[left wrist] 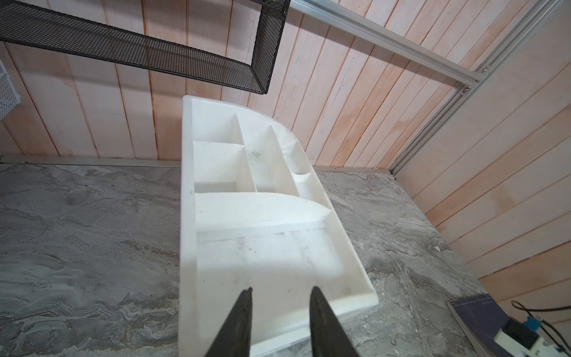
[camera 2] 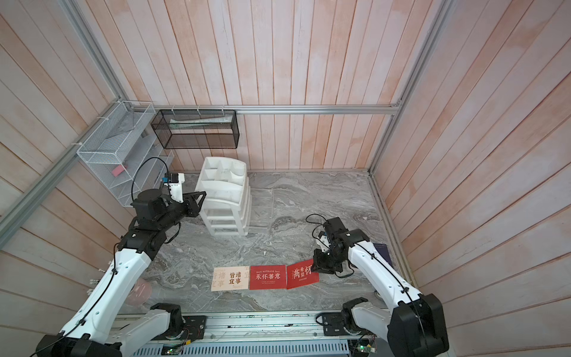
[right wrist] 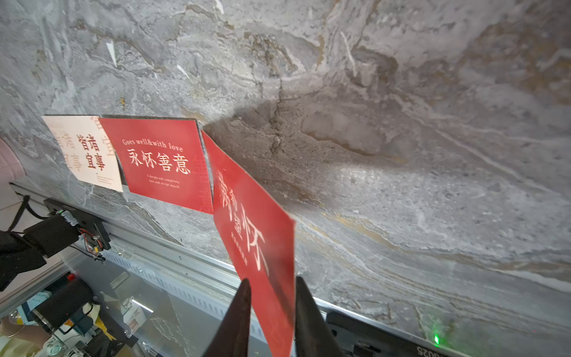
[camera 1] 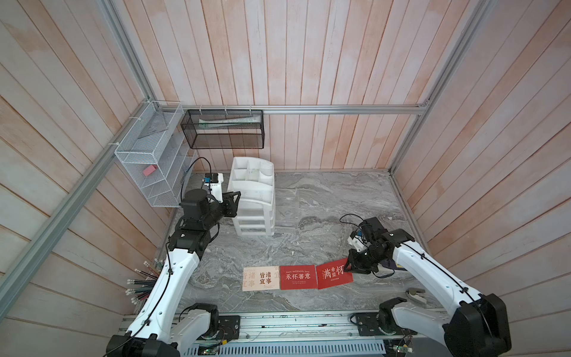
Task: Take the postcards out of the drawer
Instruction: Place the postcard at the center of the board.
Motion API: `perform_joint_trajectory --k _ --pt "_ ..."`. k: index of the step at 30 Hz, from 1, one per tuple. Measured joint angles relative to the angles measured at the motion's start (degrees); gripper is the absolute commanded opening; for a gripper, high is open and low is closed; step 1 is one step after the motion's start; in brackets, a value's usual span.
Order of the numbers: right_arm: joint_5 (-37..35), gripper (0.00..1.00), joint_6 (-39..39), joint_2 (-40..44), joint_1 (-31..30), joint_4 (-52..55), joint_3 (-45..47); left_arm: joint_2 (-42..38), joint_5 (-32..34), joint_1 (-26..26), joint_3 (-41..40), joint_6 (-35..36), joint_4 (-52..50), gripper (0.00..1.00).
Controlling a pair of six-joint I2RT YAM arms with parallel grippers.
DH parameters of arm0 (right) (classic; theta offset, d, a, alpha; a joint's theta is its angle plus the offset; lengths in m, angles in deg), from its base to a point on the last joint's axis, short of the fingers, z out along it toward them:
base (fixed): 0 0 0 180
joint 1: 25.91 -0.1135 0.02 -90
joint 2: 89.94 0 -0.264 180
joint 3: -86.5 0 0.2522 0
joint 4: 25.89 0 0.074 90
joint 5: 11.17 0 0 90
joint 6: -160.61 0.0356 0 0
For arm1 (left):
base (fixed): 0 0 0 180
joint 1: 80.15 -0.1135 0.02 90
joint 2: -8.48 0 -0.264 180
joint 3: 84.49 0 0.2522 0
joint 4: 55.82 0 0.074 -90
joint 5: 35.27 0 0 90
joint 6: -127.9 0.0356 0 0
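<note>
Grey marbled tabletop [camera 1: 324, 201], pale plank walls [camera 1: 309, 61]. Postcards [camera 1: 298, 276] lie in a row near the front edge, well apart from the white drawer unit [camera 1: 255, 204]. The rightmost red card [right wrist: 256, 235] is tilted, one edge between the right gripper [right wrist: 272, 279]'s parted jaws, which are not clamping it. The left gripper [left wrist: 281, 289] has its jaws parted and empty, above the unit's top tray.

Matt paper postcards [camera 1: 298, 276], white plastic drawer unit [camera 1: 255, 204], marbled smooth tabletop [camera 1: 324, 201]

Black mesh basket [camera 1: 222, 129] hangs on back wall rail, pale sheet inside. White wire rack [camera 1: 145, 154] on left wall w/ pink block [camera 1: 150, 170] on a shelf. Pencils [camera 1: 142, 282] bunched front-left. Navy booklet [camera 2: 383, 252] at right edge of grey marble tabletop [camera 1: 324, 201].
</note>
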Motion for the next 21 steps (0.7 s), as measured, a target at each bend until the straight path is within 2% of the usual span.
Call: perform_joint_trajectory --k 9,21 --pt "-4.2 0.31 1.9 1.1 0.0 0.7 0.0 0.0 -0.6 -0.3 0.0 0.0 0.0 0.34" --pt "-3.3 0.31 4.8 1.9 0.0 -3.6 0.0 0.0 -1.1 -0.3 0.0 0.0 0.0 0.36"
